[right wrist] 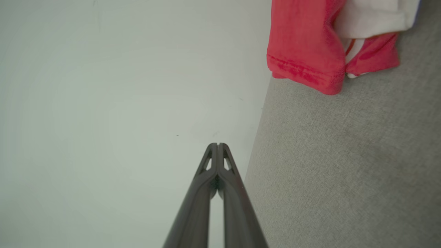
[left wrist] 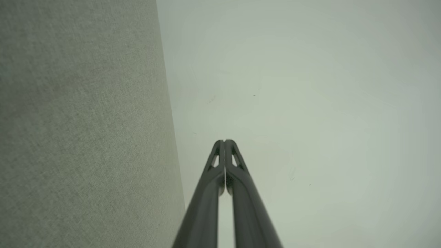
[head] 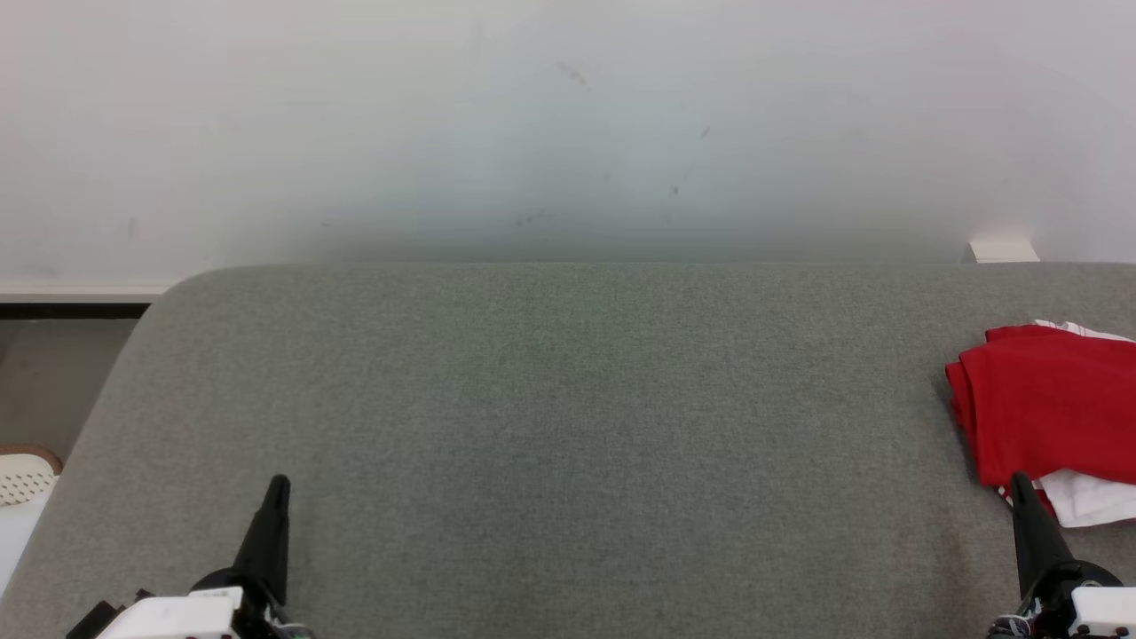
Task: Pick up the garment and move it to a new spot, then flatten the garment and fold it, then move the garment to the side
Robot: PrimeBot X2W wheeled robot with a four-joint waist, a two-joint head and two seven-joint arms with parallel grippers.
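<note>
Both grippers are sitting at the bottom of the head view, the left gripper (head: pixel 278 484) low on the left and the right gripper (head: pixel 1019 479) low on the right, each pointing its long dark fingers straight ahead toward the wall (head: pixel 568 133). Between them the table (head: pixel 550 399), covered in grey felt-like cloth, is stretching wide and flat to a straight far edge that is meeting the wall, while its far left corner is curving round and its left edge is running down toward a strip of floor (head: pixel 53 373). At the far right edge of the table the garment (head: pixel 1047 404) is lying in a loose fold, red on top with a white layer peeking out at the back and at the front, and the frame is cutting off its right side. Seen from the right wrist, its red hem is showing a stitched edge and a bit of red-and-white stripe. That gripper's tip is lying near the garment's front corner, with grey cloth showing between them in the wrist view. Each gripper is clenched tight, fingertips pressing together and grasping nothing.
</note>
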